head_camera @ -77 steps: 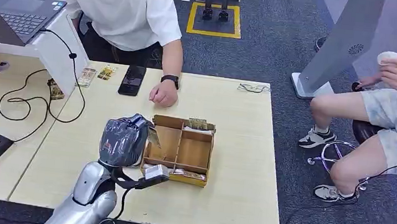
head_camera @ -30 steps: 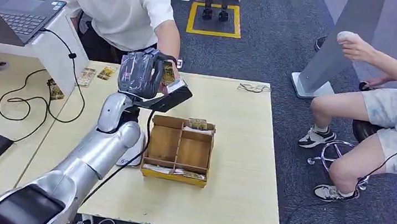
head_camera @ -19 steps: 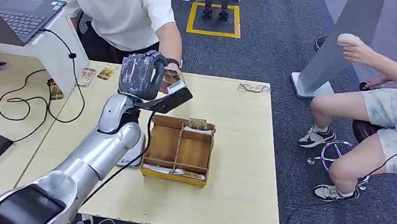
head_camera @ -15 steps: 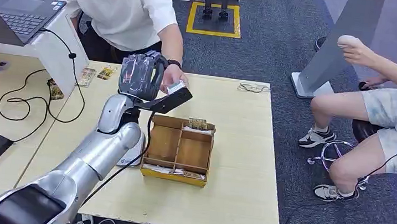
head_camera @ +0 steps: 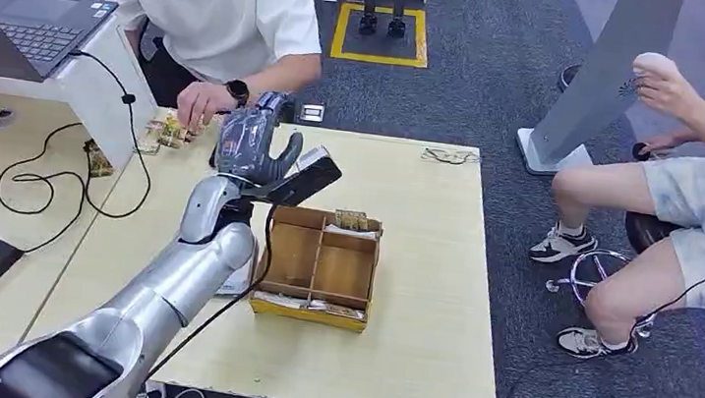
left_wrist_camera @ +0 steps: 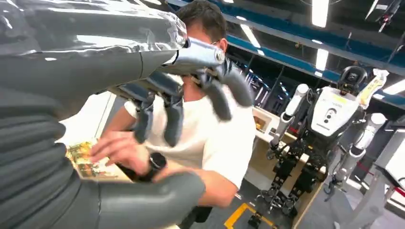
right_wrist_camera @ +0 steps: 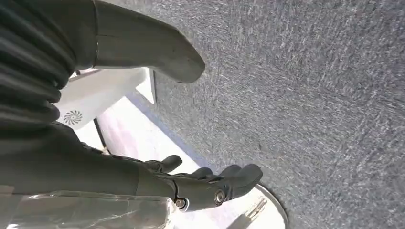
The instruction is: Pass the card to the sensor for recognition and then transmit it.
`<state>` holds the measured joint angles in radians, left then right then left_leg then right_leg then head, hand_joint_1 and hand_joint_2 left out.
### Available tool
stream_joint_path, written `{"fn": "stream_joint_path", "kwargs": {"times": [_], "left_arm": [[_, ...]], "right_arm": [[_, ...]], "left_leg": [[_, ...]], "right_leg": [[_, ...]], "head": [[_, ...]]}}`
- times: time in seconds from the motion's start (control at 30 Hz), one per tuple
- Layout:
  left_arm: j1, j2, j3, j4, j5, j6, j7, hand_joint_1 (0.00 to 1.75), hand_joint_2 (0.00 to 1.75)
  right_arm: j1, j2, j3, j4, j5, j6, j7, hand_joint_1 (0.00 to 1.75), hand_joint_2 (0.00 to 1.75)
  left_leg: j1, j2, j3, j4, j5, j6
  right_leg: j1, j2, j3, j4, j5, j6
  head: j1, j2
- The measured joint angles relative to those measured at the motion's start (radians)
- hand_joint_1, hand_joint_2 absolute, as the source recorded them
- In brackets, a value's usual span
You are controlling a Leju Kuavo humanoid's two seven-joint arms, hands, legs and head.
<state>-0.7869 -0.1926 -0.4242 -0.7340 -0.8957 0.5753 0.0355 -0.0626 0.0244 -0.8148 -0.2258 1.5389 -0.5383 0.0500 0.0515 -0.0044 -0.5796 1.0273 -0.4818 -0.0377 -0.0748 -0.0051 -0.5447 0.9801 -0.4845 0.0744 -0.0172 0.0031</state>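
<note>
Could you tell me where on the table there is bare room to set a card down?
The table is bare right of the wooden tray, out to its right edge, and along the near edge before the tray. The far left corner is crowded: cards, a person's hand and the raised left hand.

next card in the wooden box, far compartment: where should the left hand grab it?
Probably the top edge of the cards, which seems to poke above the rim of the wooden box. Come from straight above with the left hand, open now, and pinch across the faces: the compartment walls close off the sides.
</note>
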Motion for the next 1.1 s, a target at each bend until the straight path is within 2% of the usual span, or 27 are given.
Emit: {"fn": "stream_joint_path", "kwargs": {"times": [0.07, 0.13, 0.17, 0.37, 0.53, 0.57, 0.73, 1.1], "left_arm": [[0.008, 0.000, 0.000, 0.000, 0.000, 0.001, -0.003, 0.00, 1.75], [0.015, 0.001, 0.000, -0.003, -0.008, 0.006, -0.002, 0.00, 1.75], [0.021, 0.002, 0.000, -0.011, -0.008, 0.007, -0.003, 0.00, 0.00], [0.067, 0.008, 0.000, -0.115, 0.052, 0.008, -0.046, 0.00, 0.00], [0.131, 0.022, 0.000, -0.256, 0.097, 0.026, -0.096, 0.00, 0.00], [0.144, 0.026, 0.000, -0.280, 0.097, 0.031, -0.102, 0.00, 1.75], [0.228, 0.050, -0.001, -0.415, 0.027, 0.095, -0.115, 0.00, 1.75], [0.321, 0.085, -0.003, -0.562, 0.016, 0.116, -0.127, 0.00, 1.75]], "right_arm": [[0.000, 0.000, 0.000, 0.000, -0.008, 0.002, -0.004, 0.00, 1.75], [-0.001, 0.000, -0.005, 0.000, -0.052, 0.010, -0.035, 0.00, 1.75], [-0.001, 0.000, -0.011, 0.000, -0.068, 0.011, -0.047, 0.00, 1.75], [0.000, 0.000, -0.021, 0.000, -0.095, 0.010, -0.067, 0.00, 1.75], [0.008, 0.000, -0.035, 0.000, -0.111, 0.002, -0.074, 0.00, 1.75], [0.010, 0.000, -0.037, 0.000, -0.113, 0.000, -0.074, 0.00, 1.75], [0.024, 0.000, -0.048, 0.000, -0.115, -0.005, -0.085, 0.00, 1.75], [0.038, 0.000, -0.064, 0.000, -0.131, -0.008, -0.085, 0.00, 1.75]], "left_leg": [[0.000, 0.000, 0.000, 0.000, 0.000, 0.000], [0.000, 0.000, 0.000, 0.000, 0.000, 0.000], [0.000, 0.000, 0.000, 0.000, 0.000, 0.000], [0.000, 0.000, 0.000, 0.000, 0.000, 0.000], [0.000, 0.000, 0.000, 0.000, 0.000, 0.000], [0.000, 0.000, 0.000, 0.000, 0.000, 0.000], [0.000, 0.000, 0.000, 0.000, 0.000, 0.000], [0.000, 0.000, 0.000, 0.000, 0.000, 0.000]], "right_leg": [[0.000, 0.000, 0.000, 0.000, 0.000, 0.000], [0.000, 0.000, 0.000, 0.000, 0.000, 0.000], [0.000, 0.000, 0.000, 0.000, 0.000, 0.000], [0.000, 0.000, 0.000, 0.000, 0.000, 0.000], [0.000, 0.000, 0.000, 0.000, 0.000, 0.000], [0.000, 0.000, 0.000, 0.000, 0.000, 0.000], [0.000, 0.000, 0.000, 0.000, 0.000, 0.000], [0.000, 0.000, 0.000, 0.000, 0.000, 0.000]], "head": [[0.000, 0.000], [0.000, 0.000], [0.000, 0.000], [0.000, 0.000], [0.000, 0.000], [0.000, 0.000], [0.000, 0.000], [0.000, 0.000]]}}
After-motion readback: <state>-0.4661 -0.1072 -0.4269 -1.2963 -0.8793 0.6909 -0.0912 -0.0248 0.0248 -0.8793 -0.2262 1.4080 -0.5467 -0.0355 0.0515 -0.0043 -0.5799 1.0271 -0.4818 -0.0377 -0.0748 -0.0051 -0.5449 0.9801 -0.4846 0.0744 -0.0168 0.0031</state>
